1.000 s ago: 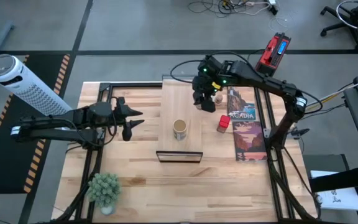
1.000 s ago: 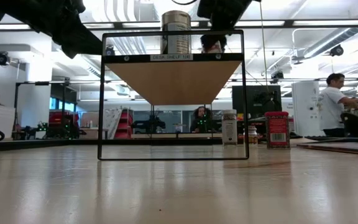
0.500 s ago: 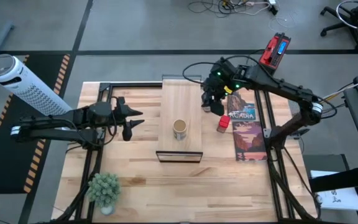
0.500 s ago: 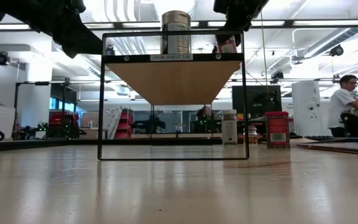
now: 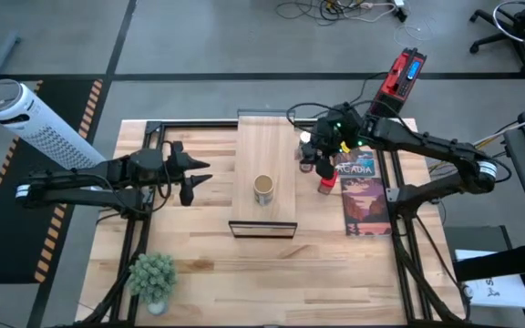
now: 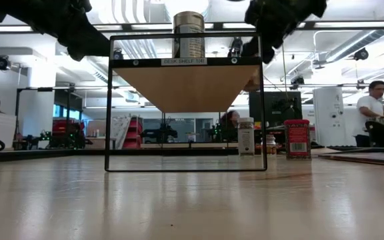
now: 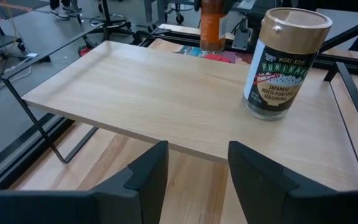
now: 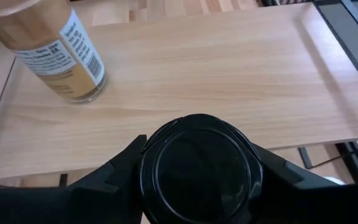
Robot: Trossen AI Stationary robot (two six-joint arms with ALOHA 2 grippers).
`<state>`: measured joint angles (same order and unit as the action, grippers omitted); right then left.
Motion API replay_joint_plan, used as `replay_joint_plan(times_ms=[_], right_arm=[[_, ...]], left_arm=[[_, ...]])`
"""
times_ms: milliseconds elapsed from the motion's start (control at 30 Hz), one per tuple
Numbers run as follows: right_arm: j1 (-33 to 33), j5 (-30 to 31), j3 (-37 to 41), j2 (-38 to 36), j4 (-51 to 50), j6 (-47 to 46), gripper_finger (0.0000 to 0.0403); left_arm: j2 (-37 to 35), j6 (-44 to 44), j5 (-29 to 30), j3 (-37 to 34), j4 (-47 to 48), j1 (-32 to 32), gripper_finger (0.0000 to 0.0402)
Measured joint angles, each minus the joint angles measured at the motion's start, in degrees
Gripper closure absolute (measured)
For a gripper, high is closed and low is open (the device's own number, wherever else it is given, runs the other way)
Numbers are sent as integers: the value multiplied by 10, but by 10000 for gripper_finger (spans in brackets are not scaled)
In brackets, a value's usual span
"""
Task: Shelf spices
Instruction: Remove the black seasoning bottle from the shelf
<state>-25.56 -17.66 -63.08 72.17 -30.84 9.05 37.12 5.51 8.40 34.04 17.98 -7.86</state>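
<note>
The right gripper (image 5: 315,155) is held above the gap between the shelf (image 5: 262,146) and the game box (image 5: 361,191), just off the shelf's right edge toward its far end. Its fingers (image 8: 114,171) are closed on the black-lidded jar (image 8: 199,171), whose round lid is seen from above in the right wrist view, clamped on both sides. In the low view the gripper and its load are seen up at shelf-top height, at the frame's right post.

The tan-topped jar (image 5: 263,189) stands upright on the shelf, near the middle of its width and toward the front edge. Its label can be read in the left wrist view (image 7: 283,62).

The red tin (image 5: 326,181) stands on the tabletop between the shelf and the game box, just beside the box's left edge. In the low view the white-capped jar (image 6: 245,137) is seen on the tabletop just left of the red tin (image 6: 297,139); in the high view its cap is seen just left of the right gripper.

The left gripper (image 5: 194,179) waits over the tabletop to the left of the shelf, pointing at it, its fingers (image 7: 145,180) parted with nothing between them.

A potted plant (image 5: 153,277) stands near the tabletop's front left corner. A person (image 6: 375,113) is seen in the room beyond the table.
</note>
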Motion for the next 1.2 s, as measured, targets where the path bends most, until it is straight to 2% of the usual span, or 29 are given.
replay_joint_plan(times_ms=[233, 667, 1200], right_arm=[[0, 13, 81, -10, 71, -25, 216], [0, 14, 184, -9, 198, -56, 218], [0, 30, 246, -9, 260, -68, 214]], left_arm=[[0, 2, 0, 0, 0, 0, 242], [0, 6, 0, 0, 1, 0, 246], [0, 6, 0, 0, 1, 0, 247]])
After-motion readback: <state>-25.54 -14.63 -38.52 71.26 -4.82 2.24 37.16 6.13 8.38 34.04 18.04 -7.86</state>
